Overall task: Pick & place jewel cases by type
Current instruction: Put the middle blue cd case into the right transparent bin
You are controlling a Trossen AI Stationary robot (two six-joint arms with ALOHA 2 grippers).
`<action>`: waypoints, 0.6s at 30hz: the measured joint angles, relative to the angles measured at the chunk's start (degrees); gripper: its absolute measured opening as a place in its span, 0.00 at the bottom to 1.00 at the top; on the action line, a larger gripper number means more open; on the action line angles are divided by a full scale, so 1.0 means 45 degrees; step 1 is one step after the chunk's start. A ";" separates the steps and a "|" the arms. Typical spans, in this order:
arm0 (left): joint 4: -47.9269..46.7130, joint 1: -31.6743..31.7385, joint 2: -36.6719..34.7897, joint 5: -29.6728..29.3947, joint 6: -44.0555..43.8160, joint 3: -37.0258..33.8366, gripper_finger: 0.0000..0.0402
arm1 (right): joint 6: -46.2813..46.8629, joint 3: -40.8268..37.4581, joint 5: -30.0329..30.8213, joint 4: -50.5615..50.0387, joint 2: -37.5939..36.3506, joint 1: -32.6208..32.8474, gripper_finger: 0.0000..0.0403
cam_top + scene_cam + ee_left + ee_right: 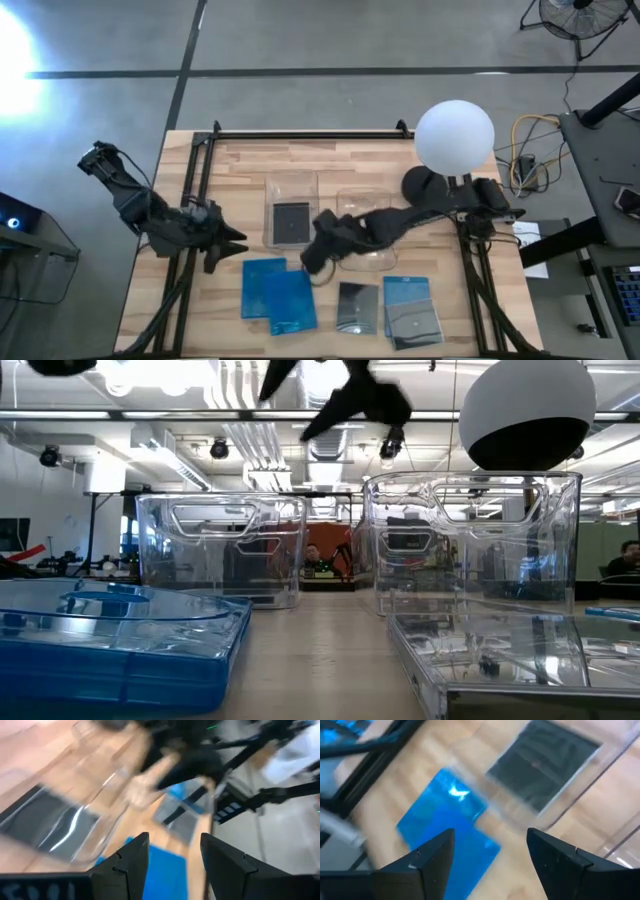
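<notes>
Two bright blue jewel cases (pixel 278 292) lie flat and overlapping near the table's near edge; in the right wrist view the blue cases (pixel 445 827) sit just beyond my fingers. A dark case (pixel 357 306) and a blue case (pixel 412 311) with a grey case overlapping it lie flat to their right. Another dark case (pixel 291 224) rests on the floor of the left clear bin (pixel 290 190). My right gripper (pixel 492 852) is open, hovering above the blue cases' far right corner (pixel 306 262). My left gripper (pixel 175 855) is open, at the table's left (pixel 236 240), empty.
A second clear bin (pixel 365 205) stands right of the first, under the right arm. A black frame (pixel 300 134) runs along the table's far edge and sides. A white globe (pixel 454 135) sits above the right arm's base. Bare wood (pixel 230 170) lies at far left.
</notes>
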 joint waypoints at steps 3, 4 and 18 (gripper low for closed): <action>-0.0662 -0.0005 0.0306 0.0087 -0.1144 -0.0131 0.40 | 0.0128 -0.0029 -0.0231 -0.0202 -0.0010 0.0651 0.58; -0.0669 -0.0005 0.0412 0.0254 -0.1442 -0.0213 0.40 | 0.0129 -0.0034 -0.0282 -0.0183 0.0054 0.0854 0.58; 0.0134 -0.0837 0.3248 0.3228 -0.4269 -0.1318 0.40 | -0.0116 -0.0466 -0.3031 -0.0087 0.1302 0.2065 0.57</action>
